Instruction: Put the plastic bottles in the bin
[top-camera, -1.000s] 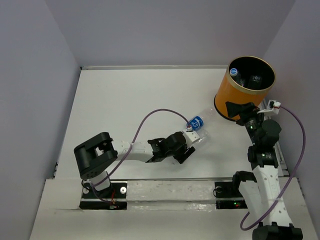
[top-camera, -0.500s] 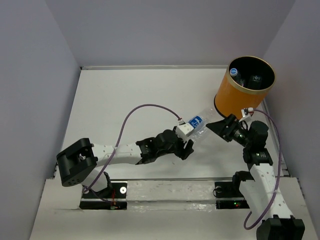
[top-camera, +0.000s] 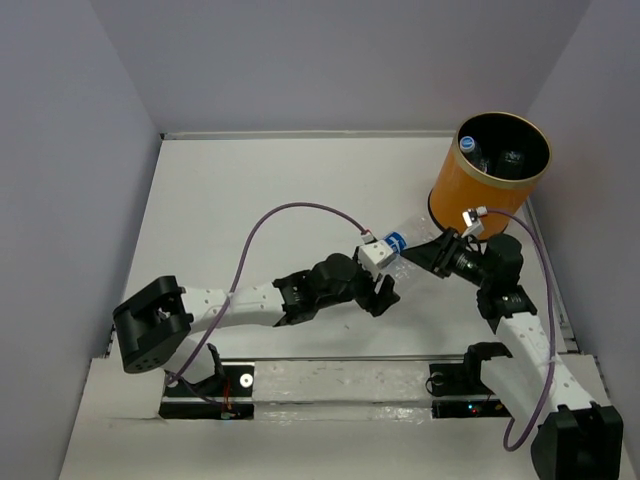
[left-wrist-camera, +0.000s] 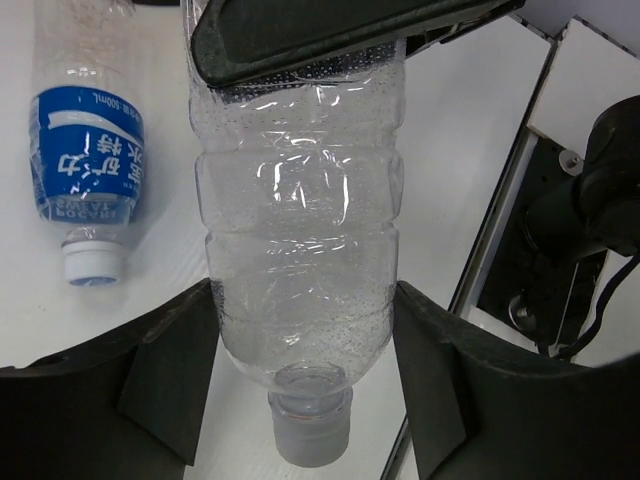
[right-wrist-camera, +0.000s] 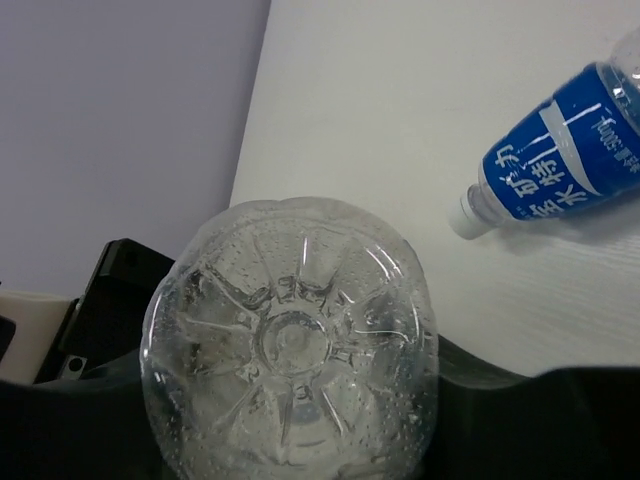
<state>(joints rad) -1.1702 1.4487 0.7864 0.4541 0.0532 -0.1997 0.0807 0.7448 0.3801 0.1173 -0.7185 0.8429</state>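
1 clear bottle gripped by left fingers, right fingers.

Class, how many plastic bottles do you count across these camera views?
4. The left gripper holds a clear bottle; a blue-labelled bottle lies on the table beside it; a blue-capped bottle and seemingly another bottle sit in the bin, where more may be hidden.

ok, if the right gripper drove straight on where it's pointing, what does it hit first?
The clear bottle, clamped base-on in the right gripper. Just beyond it, probably the left gripper, which holds the same bottle's neck end, though depth there is unclear.
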